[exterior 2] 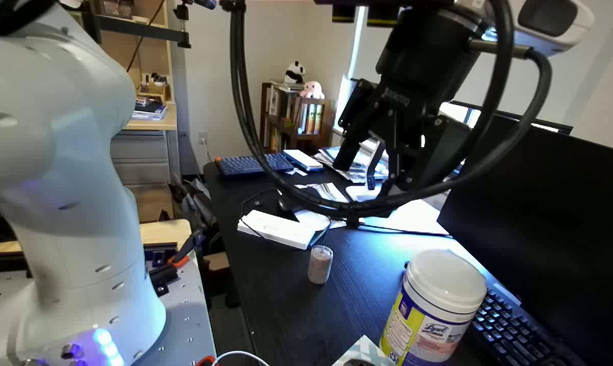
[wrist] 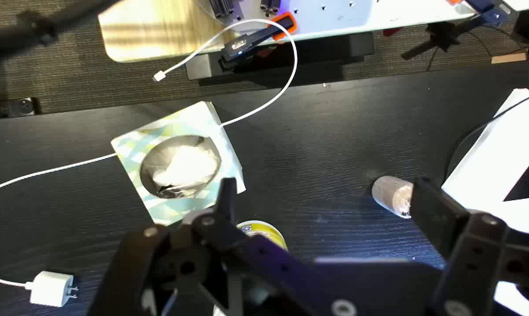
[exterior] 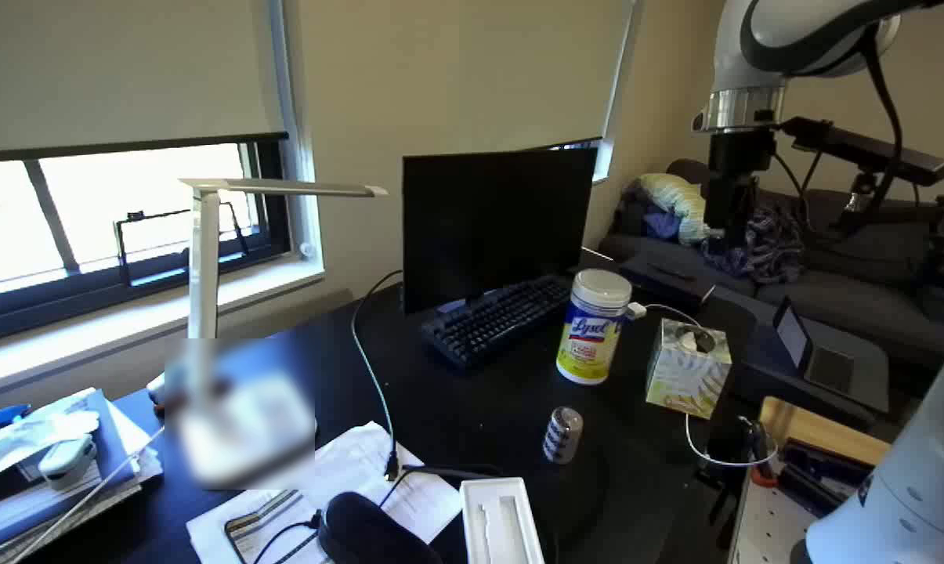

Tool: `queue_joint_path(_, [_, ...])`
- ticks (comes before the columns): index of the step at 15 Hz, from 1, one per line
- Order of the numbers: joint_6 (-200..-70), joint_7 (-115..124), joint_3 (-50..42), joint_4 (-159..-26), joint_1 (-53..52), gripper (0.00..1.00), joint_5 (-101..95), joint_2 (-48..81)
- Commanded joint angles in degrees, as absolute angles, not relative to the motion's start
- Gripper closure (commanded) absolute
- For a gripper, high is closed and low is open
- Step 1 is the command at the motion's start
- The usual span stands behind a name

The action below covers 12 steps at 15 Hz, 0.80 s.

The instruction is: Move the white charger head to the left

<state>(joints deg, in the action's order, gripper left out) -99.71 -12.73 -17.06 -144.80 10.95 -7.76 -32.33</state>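
The white charger head (wrist: 51, 288) lies on the black desk (wrist: 317, 145) at the lower left of the wrist view, its metal prongs pointing right. In an exterior view the charger head (exterior: 636, 311) shows just behind the Lysol canister, partly hidden by it. A thin white cable (wrist: 58, 169) runs from it, past the tissue box, to a loose plug end over the desk's near edge. My gripper (wrist: 325, 188) is open and empty, high above the desk. It also shows raised in both exterior views (exterior: 728, 223) (exterior 2: 372, 168). The charger head is not between the fingers; it lies off to their left.
The Lysol canister (exterior: 593, 325) stands beside the charger head, near the keyboard (exterior: 495, 317) and monitor (exterior: 503, 227). A tissue box (exterior: 687, 372) stands at the desk's edge. A small cylinder (exterior: 563, 435), a white tray (exterior: 503, 521) and a desk lamp (exterior: 205, 266) are farther along.
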Motion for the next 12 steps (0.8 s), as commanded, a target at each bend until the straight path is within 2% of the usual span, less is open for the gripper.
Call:
queue_joint_path(1, [-99.60, -13.03, -16.47, -144.68, 11.61, 0.00, -7.47, -32.20])
queue_joint_path(12, [-100.92, -9.48, -17.18, -142.90, 12.73, 0.00, -6.44, -27.60])
